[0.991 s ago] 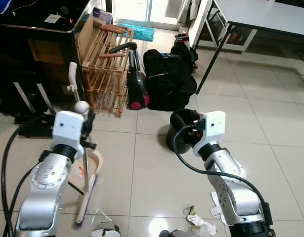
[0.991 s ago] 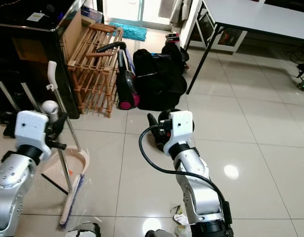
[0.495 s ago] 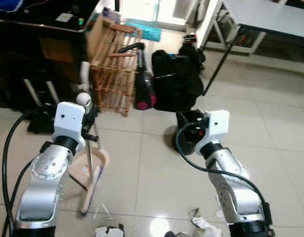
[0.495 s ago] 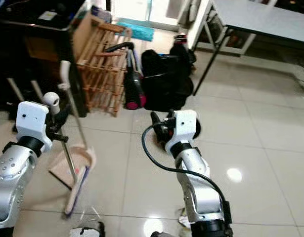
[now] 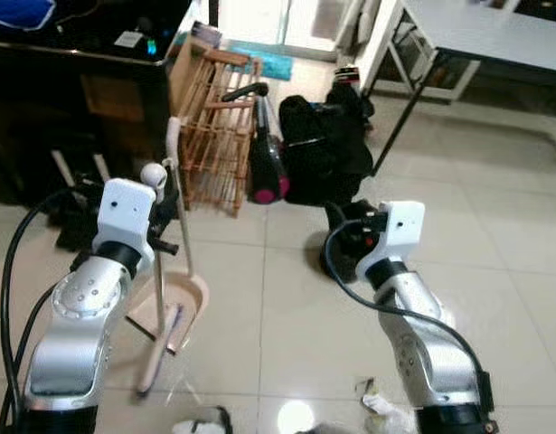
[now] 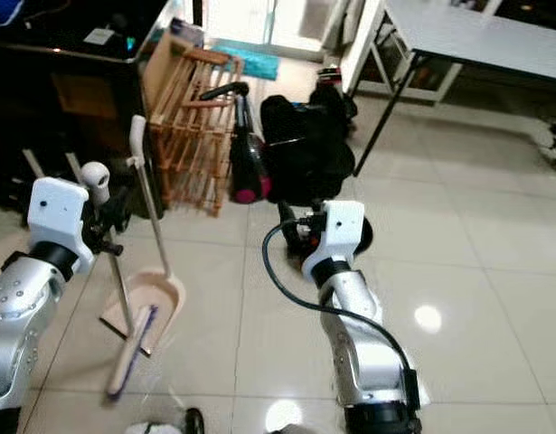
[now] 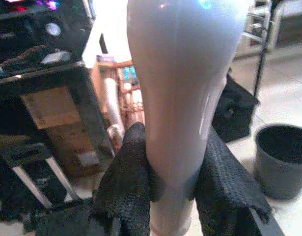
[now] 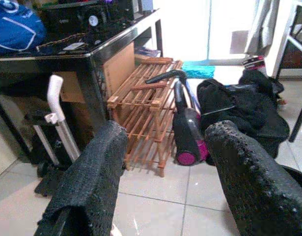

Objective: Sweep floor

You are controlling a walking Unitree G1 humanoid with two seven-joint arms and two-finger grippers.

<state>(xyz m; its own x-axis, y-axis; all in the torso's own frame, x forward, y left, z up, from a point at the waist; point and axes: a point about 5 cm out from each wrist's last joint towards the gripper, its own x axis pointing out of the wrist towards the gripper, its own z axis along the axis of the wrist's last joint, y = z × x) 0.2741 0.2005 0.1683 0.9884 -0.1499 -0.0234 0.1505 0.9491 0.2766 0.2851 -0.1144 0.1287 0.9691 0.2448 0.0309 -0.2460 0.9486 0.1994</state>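
Nearest the robot, crumpled white paper scraps [image 5: 379,404] lie on the glossy beige tiled floor [image 5: 513,262] by the base of the right arm. A little farther out, on the robot's left, a pale pink long-handled dustpan [image 6: 156,295] stands on the tiles with its white handle [image 6: 147,194] rising tilted, and a broom with a pale wooden-coloured head and purple bristles [image 6: 130,351] rests across the pan's front edge, its thin metal shaft [image 6: 118,282] reaching up to the left gripper [image 5: 166,210]. In the left wrist view the two black fingers [image 7: 126,189] are clenched on either side of the broom's thick white grip [image 7: 182,88], so the broom is held near its top end. The right gripper [image 8: 163,172] is raised at about the same height in front of the robot, its black fingers [image 8: 94,172] spread wide apart with nothing between them, just above a dark round bucket [image 5: 339,262] that stands on the floor. Beyond that, a black and magenta handheld vacuum cleaner [image 5: 267,158] leans between a slatted wooden rack [image 5: 212,136] and a heap of black bags [image 5: 327,149]. Farther left is a black desk [image 5: 88,86] with a brown cardboard box [image 8: 120,66] under it, and on the far right a grey table with dark legs [image 5: 476,32].
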